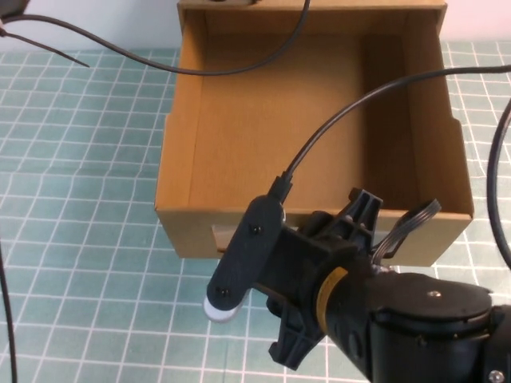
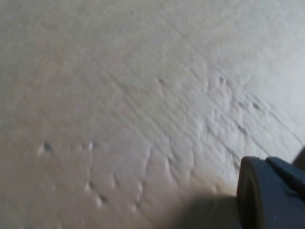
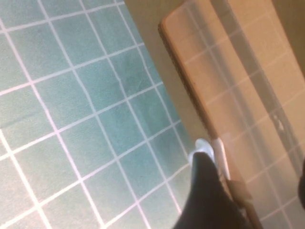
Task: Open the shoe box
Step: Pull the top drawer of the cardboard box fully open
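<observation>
The brown cardboard shoe box point(image 1: 239, 136) stands open in the high view, and nothing lies inside it. My right gripper point(image 1: 239, 295) sits low at the box's front wall point(image 1: 319, 231), with a dark finger point(image 1: 219, 307) just in front of it. In the right wrist view the gripper point(image 3: 252, 171) is open. One dark finger point(image 3: 205, 160) lies by a white tab at the edge of the box's clear window point(image 3: 228, 86), and the other finger shows far off at the picture's edge. My left gripper is outside the high view. Its wrist view shows one dark finger point(image 2: 269, 195) before a pale dimpled surface.
A teal mat with a white grid point(image 1: 80, 239) covers the table around the box. Black cables point(image 1: 239, 68) hang across the box's opening. A pale wall rises behind the box.
</observation>
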